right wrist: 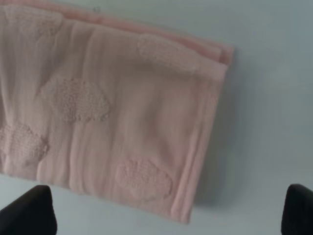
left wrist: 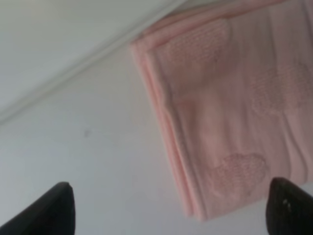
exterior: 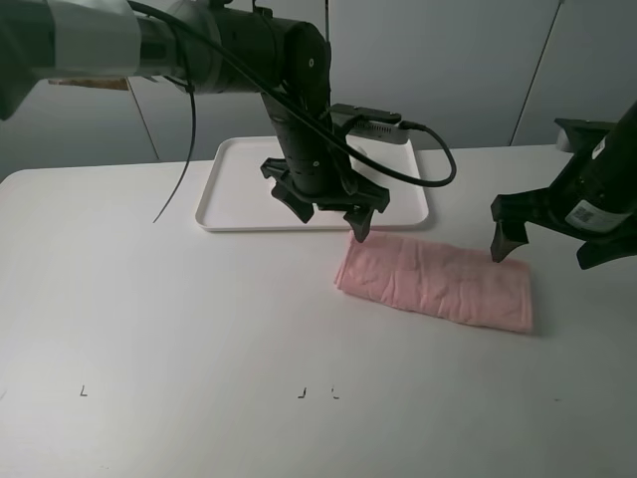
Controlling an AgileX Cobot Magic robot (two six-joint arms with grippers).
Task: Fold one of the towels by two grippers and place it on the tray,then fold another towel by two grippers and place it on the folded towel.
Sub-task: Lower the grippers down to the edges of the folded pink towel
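A pink towel (exterior: 438, 279) lies folded into a long strip on the white table, just in front of the right end of the white tray (exterior: 214, 194). The tray holds nothing. My left gripper (exterior: 331, 221) is open and hovers above the towel's left end, whose edge shows in the left wrist view (left wrist: 220, 107). My right gripper (exterior: 542, 254) is open above the towel's right end, seen in the right wrist view (right wrist: 112, 107). Neither gripper holds anything. No second towel is in view.
The tray's rim (left wrist: 73, 44) runs close to the towel's left end. Small black marks (exterior: 302, 393) sit near the table's front. A cable (exterior: 428, 149) from the left arm hangs over the tray.
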